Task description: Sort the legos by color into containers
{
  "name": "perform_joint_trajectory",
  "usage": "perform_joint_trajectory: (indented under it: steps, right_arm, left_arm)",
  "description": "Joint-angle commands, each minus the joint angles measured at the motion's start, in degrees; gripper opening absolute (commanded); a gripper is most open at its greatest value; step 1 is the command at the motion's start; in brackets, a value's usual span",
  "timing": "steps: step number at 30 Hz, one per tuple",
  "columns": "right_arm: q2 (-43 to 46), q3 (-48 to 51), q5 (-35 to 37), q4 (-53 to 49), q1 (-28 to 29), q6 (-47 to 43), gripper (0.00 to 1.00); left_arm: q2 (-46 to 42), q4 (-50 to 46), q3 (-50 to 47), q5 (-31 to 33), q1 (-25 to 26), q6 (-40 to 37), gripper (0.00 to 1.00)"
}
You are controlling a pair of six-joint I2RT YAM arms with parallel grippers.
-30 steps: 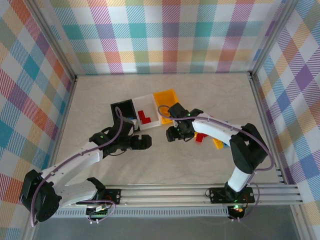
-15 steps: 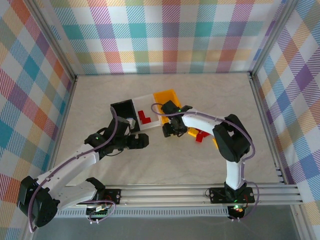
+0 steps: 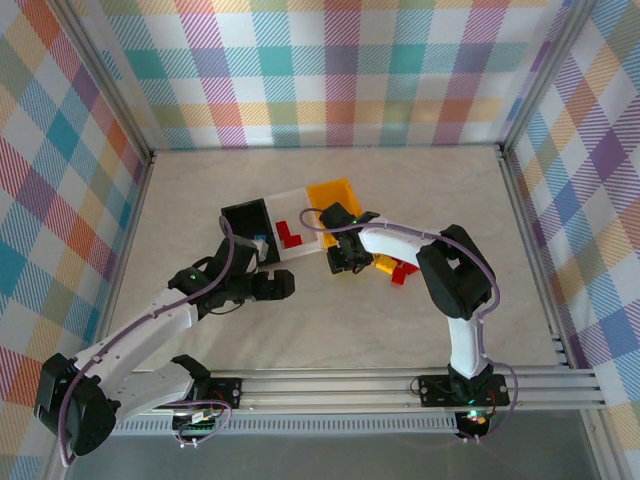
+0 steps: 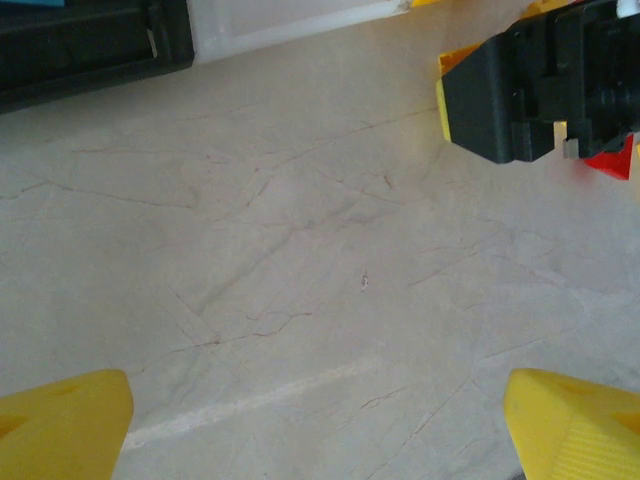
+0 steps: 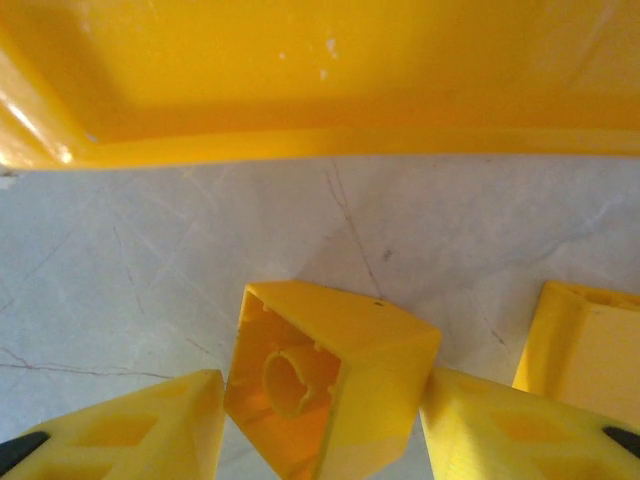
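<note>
Yellow brick (image 5: 335, 385): one, tilted, hollow underside toward the wrist camera, just beside the near wall of the yellow-orange bin (image 5: 300, 100); resting on the table (image 5: 150, 260) or lifted off it, cannot tell. Clamped between both fingers of the right gripper (image 5: 320, 420).
Second yellow brick (image 5: 580, 340): one, close by on the right.
Red brick (image 3: 403, 272): loose on the table near these.
Bins: three, side by side. Black bin (image 3: 243, 218); clear bin (image 3: 298, 205) holding red bricks (image 3: 290, 233), number unclear; yellow-orange bin.
Left gripper (image 4: 320, 420): fingers wide apart, nothing between, over bare table.
</note>
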State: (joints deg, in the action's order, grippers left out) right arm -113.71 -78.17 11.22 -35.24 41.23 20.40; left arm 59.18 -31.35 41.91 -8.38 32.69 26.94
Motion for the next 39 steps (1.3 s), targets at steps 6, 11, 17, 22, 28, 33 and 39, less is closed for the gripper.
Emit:
perform_joint_trajectory:
  steps: [6, 11, 17, 22, 28, 33, 39]
  right_arm:
    - [-2.0, -1.8, 0.7, 1.4, -0.8, 0.2, 0.57]
    - [-1.2, -0.9, 0.9, 2.6, -0.9, 0.6, 0.49]
    - [5.1, 1.9, 1.0, 1.3, -0.7, 1.6, 0.47]
    - [12.8, 2.5, 1.6, 0.7, -0.9, 1.7, 0.47]
    - [5.7, -8.4, 2.1, -1.1, -3.0, -1.1, 0.48]
    - [-1.8, -18.5, 2.0, -2.3, -4.7, -2.3, 0.58]
    - [-1.9, -22.2, 2.5, -3.6, -4.9, -2.5, 0.64]
  left_arm:
    - [-1.4, -1.1, -1.0, -0.8, -0.8, -0.9, 0.95]
    - [-1.6, -1.5, -1.0, -0.6, -0.9, -1.1, 0.95]
    - [-1.4, -0.9, -1.0, -0.6, -1.0, -1.2, 0.95]
    - [-1.3, 0.0, -1.2, -0.6, -1.1, -1.0, 0.96]
    - [-1.0, 0.6, -1.4, -1.1, -1.1, -0.6, 0.95]
    - [-2.8, -1.3, -1.8, -0.2, -1.3, -0.8, 0.96]
    - [-3.3, -1.7, -2.3, -0.6, -2.3, -1.4, 0.96]
